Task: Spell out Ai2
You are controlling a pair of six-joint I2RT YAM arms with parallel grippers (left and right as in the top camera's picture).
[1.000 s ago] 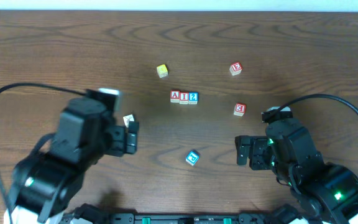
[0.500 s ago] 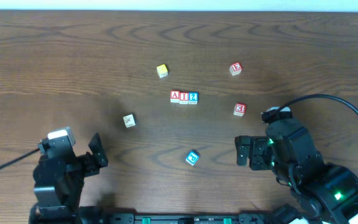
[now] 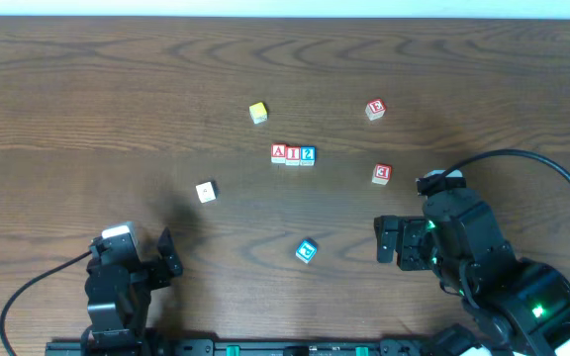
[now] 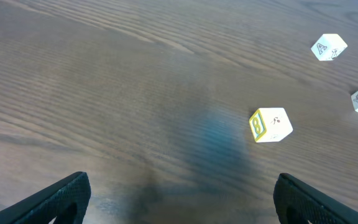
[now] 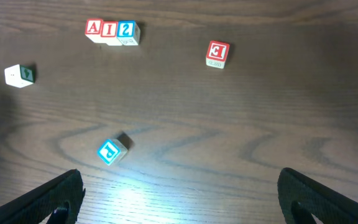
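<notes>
Along the bottom edge of the overhead view, the left gripper (image 3: pixel 165 263) has drawn back into the lower left corner. A second ago its arm reached up over the middle left of the table, and half a second ago it was already partway down. Its wrist view shows both fingers spread wide at the lower corners with only bare wood between them, so it is released and holds nothing. The right gripper (image 3: pixel 385 240) sits at the lower right exactly where it was in both earlier frames, its fingers likewise wide apart and empty. Between the two arms, just above the bottom centre, the blue block (image 3: pixel 307 250) lies tilted and alone, unmoved. Farther up, the white block (image 3: pixel 205 192) rests left of centre; the left arm covered it a second ago, and it now stands fully uncovered. To the right at about the same height sits the red 3 block (image 3: pixel 382 174), unchanged. Just above the middle of the frame, the A block (image 3: pixel 278 152), the i block (image 3: pixel 293 153) and the 2 block (image 3: pixel 308 154) touch side by side in a row reading Ai2, as before. Farthest up, the yellow block (image 3: pixel 257 112) and another red block (image 3: pixel 375 108) lie well apart, neither shifted.
</notes>
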